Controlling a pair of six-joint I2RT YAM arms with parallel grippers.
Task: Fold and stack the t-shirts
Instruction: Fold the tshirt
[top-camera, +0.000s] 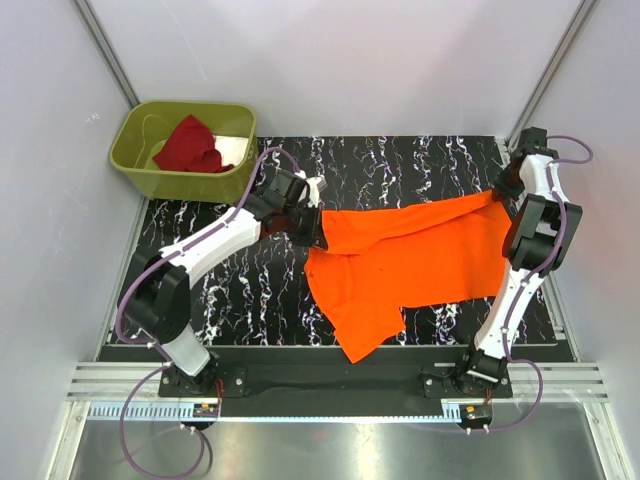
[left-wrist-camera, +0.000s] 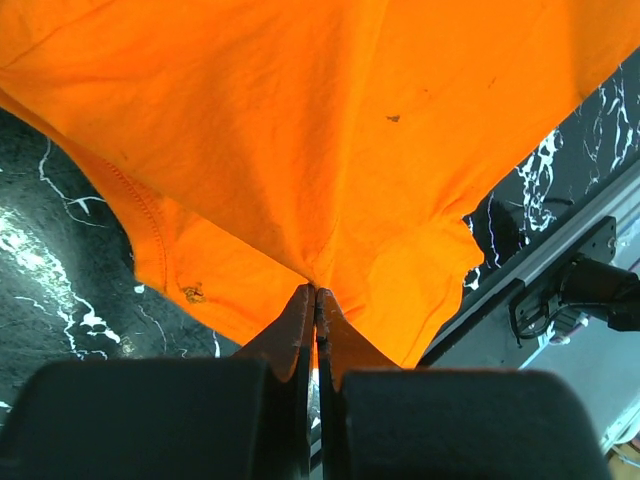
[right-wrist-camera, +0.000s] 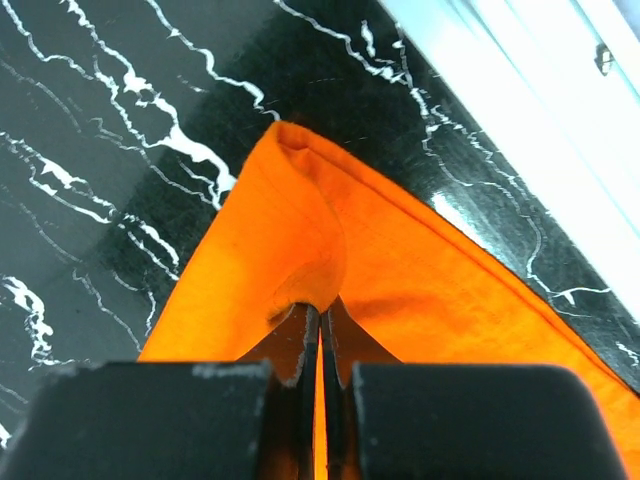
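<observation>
The large orange t-shirt (top-camera: 400, 260) lies mostly spread on the black marbled table, its far edge stretched between both grippers, its lower part lying toward the near edge. My left gripper (top-camera: 312, 232) is shut on its left edge, the cloth pinched between the fingers (left-wrist-camera: 316, 292). My right gripper (top-camera: 500, 192) is shut on its far right corner (right-wrist-camera: 322, 305). The dark red t-shirt (top-camera: 190, 147) lies crumpled in the olive-green bin (top-camera: 135, 170) at the far left.
The black marbled table (top-camera: 230, 290) has a metal rail (top-camera: 330, 385) along its near edge. White walls and aluminium posts stand around it. The right table edge (right-wrist-camera: 500, 70) lies close behind the right gripper.
</observation>
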